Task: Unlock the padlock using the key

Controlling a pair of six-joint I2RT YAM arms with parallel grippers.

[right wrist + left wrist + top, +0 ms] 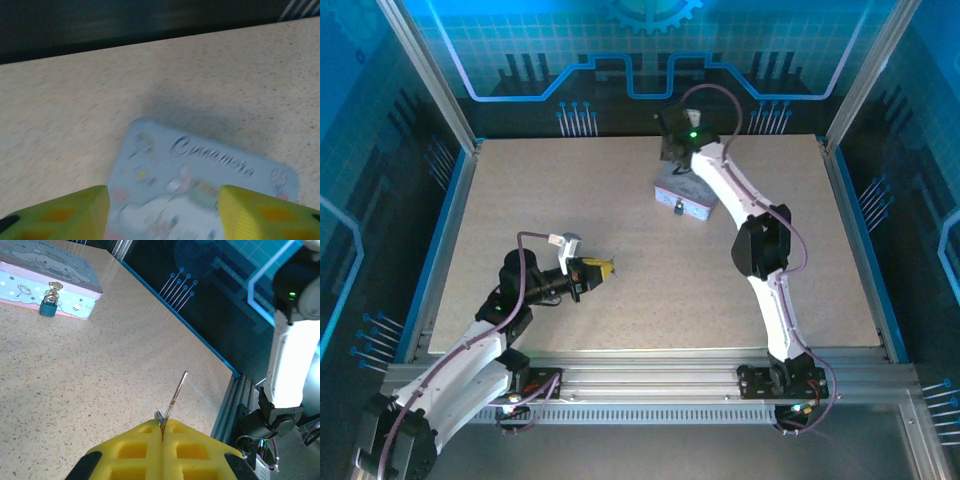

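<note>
Teal metal padlock on pale printed tin — left gripper clamps thin metal key, right gripper wide.

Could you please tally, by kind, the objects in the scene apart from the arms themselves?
tin: 1
padlock: 1, hanging at the tin's front
key: 1, pinched in the left end effector
Total: 3

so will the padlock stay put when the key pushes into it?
Probably not: the padlock hangs from the hasp on the tin, so it likely swings. It looks small and light; the tin may slide too.
</note>
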